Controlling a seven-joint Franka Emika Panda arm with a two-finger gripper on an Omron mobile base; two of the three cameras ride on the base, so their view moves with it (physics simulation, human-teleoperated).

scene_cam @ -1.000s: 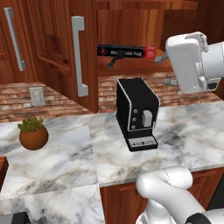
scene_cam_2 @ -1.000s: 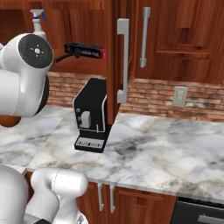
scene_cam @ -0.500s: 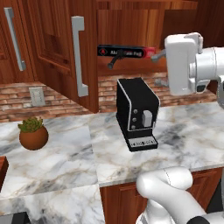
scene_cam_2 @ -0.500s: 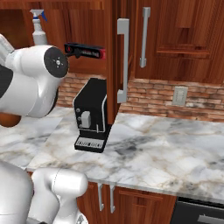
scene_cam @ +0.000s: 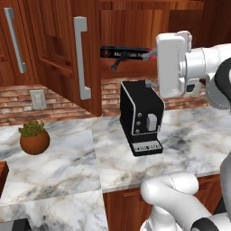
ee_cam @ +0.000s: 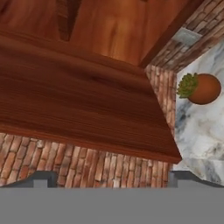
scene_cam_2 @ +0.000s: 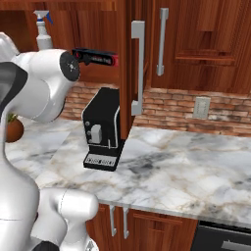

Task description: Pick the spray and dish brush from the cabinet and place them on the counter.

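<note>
The spray (scene_cam_2: 43,33), a pale bottle with a blue nozzle tip, stands on the shelf of the open cabinet (scene_cam: 49,40) at the upper left of the right base view. The dish brush (scene_cam: 117,64), a short black stick, leans on the shelf edge beneath a long black-and-red box (scene_cam: 126,53). The arm's white hand block (scene_cam: 173,63) hangs just right of that box, above the counter (scene_cam: 67,162). In the hand view my gripper (ee_cam: 113,180) is open, with nothing between its fingertips (ee_cam: 41,179), and it looks at wood panelling and the brick wall.
A black coffee machine (scene_cam: 142,118) stands on the counter right under the shelf. The open cabinet door with its grey bar handle (scene_cam: 81,58) juts out to the left of it. A potted plant (scene_cam: 34,137) sits at the far left, near a wall outlet (scene_cam: 37,99).
The hand has swung left toward the black-and-red box, and the arm has dropped in the right base view, uncovering the spray. The jaws stayed open.
</note>
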